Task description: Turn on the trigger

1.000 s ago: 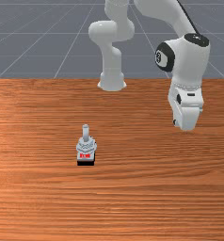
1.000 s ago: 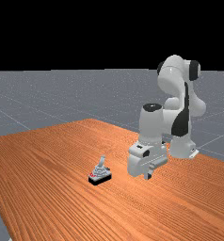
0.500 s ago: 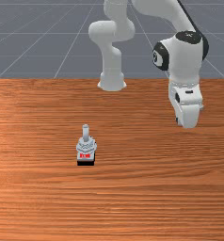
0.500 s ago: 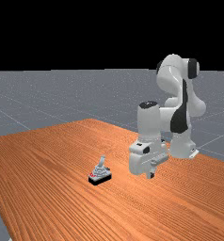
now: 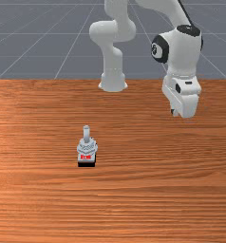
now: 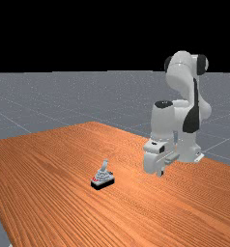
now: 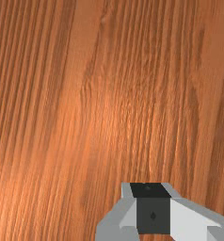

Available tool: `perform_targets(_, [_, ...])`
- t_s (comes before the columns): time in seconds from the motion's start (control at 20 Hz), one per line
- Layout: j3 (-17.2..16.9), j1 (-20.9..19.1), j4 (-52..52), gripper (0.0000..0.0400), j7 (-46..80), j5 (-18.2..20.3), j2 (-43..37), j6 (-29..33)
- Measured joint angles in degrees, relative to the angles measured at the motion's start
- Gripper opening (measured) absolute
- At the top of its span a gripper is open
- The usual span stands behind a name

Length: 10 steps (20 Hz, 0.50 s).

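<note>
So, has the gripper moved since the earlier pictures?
Yes, toward the far view's right and a little up in that picture: the gripper is now farther from the unmoved joystick.

Right now your arm (image 6: 182, 79) is bent, its gripper (image 6: 160, 172) pointing down in mid-air, in the far view's right half.

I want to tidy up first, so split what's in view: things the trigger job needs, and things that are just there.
For the job:
- joystick, likely the trigger meant
- its upright stick
- gripper, off to the far view's right of it

Just there:
- table, under the joystick
- grey floor
</note>
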Motion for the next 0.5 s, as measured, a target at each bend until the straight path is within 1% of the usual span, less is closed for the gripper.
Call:
perform_targets(0.05, [-0.4, 0.9, -2.2, 0.0, 4.2, 0.3, -1.4, 0.8])
perform_targets(0.1, [-0.3, 1.1, -4.0, 0.0, 4.4, 0.4, -2.6, 1.5])
perform_targets(0.15, [-2.0, 2.9, -10.2, 0.0, 11.5, -4.2, -5.7, 9.6])
perform_targets(0.2, [-1.2, 2.7, -10.9, 0.0, 10.2, -2.5, -6.5, 8.6])
perform_targets(0.25, [-1.2, 3.1, -10.4, 0.0, 16.1, 0.4, -6.8, 4.4])
perform_targets(0.35, [-0.8, 3.6, -14.7, 0.0, 19.2, 0.6, -9.8, 5.8])
perform_targets(0.4, [-0.6, 3.7, -14.8, 0.0, 16.1, 0.5, -8.8, 7.5])
perform_targets(0.45, [-0.8, 4.0, -15.0, 0.0, 16.7, 0.1, -7.3, 9.1])
perform_targets(0.5, [-0.1, 3.3, -14.9, 0.0, 11.7, 0.2, -6.3, 9.5])
